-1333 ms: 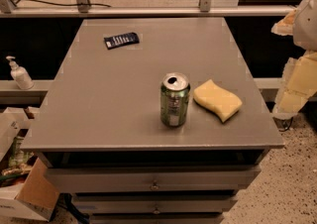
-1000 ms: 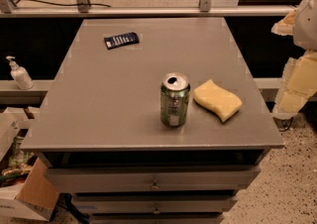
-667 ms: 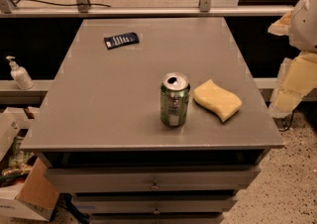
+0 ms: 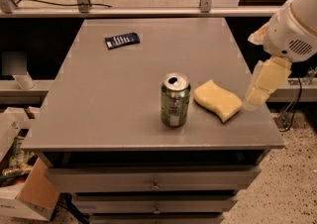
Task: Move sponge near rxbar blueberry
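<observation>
The pale yellow sponge [image 4: 218,100] lies on the grey table [image 4: 114,94] near its front right, just right of the green can. The rxbar blueberry [image 4: 122,40], a flat dark navy bar with white lettering, lies at the table's far left. My gripper [image 4: 261,85], with cream-coloured fingers, hangs from the white arm at the table's right edge, just right of the sponge and close to its right end. It holds nothing.
An open green drinks can [image 4: 175,100] stands upright in the front middle, next to the sponge. Drawers sit under the table top. A cardboard box [image 4: 25,196] and clutter lie on the floor at the left. A railing runs behind the table.
My arm and gripper have moved left, from beyond the table's right side to its right edge beside the sponge. The sponge, can and bar have not moved.
</observation>
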### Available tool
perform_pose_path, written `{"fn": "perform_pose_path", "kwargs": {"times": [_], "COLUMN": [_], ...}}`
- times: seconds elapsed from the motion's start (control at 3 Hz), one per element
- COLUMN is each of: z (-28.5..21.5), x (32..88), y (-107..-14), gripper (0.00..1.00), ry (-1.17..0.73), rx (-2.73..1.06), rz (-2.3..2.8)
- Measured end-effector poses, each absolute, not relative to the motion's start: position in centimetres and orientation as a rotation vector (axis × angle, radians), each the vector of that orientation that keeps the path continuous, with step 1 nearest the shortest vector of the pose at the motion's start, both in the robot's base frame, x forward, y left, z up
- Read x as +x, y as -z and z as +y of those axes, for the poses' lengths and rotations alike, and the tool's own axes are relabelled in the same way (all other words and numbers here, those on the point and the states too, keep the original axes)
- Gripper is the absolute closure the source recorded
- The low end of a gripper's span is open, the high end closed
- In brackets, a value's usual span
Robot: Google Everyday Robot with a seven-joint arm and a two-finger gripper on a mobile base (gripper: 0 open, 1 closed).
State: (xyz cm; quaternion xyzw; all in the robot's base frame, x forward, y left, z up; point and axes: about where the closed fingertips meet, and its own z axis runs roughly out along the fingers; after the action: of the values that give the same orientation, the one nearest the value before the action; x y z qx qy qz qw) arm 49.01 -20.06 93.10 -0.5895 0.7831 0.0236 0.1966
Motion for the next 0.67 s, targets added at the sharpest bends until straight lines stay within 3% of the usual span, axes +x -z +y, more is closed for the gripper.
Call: {"fn": "perform_pose_path", "kwargs": {"times": [0.67], "z": [-20.4], "x": [53.1], "y": [-88.3], "gripper": [0.00], "ry": [-0.207], "rx": [-1.532], "rz": [2.213]}}
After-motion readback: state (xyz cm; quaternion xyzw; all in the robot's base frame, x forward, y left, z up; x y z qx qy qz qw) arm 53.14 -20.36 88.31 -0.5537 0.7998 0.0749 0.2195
